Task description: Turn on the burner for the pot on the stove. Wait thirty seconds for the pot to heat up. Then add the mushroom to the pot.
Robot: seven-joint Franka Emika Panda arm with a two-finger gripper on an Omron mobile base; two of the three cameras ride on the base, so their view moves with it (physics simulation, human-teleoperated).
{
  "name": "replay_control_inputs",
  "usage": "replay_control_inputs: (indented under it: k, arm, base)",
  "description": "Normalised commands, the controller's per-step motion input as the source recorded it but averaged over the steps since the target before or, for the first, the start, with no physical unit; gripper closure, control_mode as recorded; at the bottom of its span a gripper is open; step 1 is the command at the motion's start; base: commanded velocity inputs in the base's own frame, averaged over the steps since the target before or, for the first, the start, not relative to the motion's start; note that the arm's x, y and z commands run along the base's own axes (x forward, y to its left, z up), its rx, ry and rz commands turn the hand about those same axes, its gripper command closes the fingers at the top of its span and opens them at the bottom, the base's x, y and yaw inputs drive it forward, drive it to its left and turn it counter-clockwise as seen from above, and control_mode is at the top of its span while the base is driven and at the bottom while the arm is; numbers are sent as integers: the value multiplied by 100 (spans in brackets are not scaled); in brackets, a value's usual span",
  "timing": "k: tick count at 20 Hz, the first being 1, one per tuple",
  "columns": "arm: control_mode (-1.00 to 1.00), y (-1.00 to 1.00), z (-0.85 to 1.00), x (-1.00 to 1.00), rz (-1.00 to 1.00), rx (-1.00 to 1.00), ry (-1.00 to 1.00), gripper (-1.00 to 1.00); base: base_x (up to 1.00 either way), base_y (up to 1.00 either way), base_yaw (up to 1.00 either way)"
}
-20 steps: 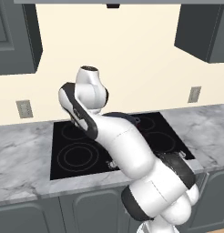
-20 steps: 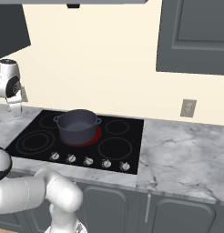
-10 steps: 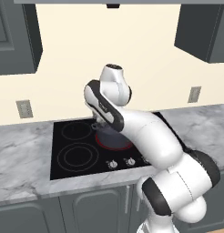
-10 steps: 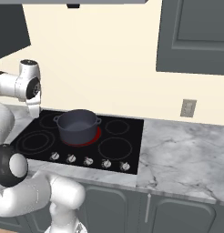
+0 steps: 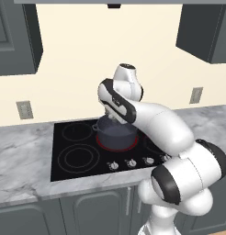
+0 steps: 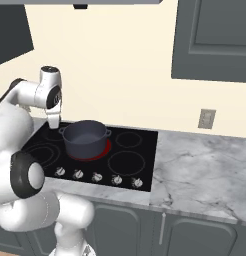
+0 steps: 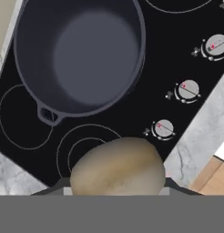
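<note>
Since half a second ago we have swung nearer the pot [image 6: 85, 138] on the stove [image 6: 140, 160]. Our gripper [image 6: 53, 121], beside its rim, grips the mushroom [image 7: 118, 166] over the double ring.

The mushroom [image 7: 117, 166] sits between the claw's fingers (its stem unseen).

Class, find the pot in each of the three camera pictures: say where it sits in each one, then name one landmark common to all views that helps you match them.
Left base view: the pot sits at centre, partly behind the white arm.
Right base view: the pot is left of centre, on the red glowing burner.
Hand view: the pot fills the upper left, seen from above, empty.
Shared landmark: the row of silver knobs along the stove's front edge.
</note>
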Motion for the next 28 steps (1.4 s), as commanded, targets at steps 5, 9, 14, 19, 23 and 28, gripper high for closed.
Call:
replay_control_inputs:
  k: [5,9,14,19,23,28]
  arm:
    - [-100,-41,0,23,-6,0,0,100]
    - [-100,-35,-2,9,-4,0,0,100]
    - [-100,-18,-17,12,0,0,2,100]
    - [-100,-1,-18,23,0,0,0,100]
    - [-100,0,-14,19,0,0,0,100]
    - [-100,-2,-19,8,0,0,0,100]
  base:
    - [0,0,0]
    - [0,0,0]
    - [0,0,0]
    - [0,0,0]
    - [0,0,0]
    - [0,0,0]
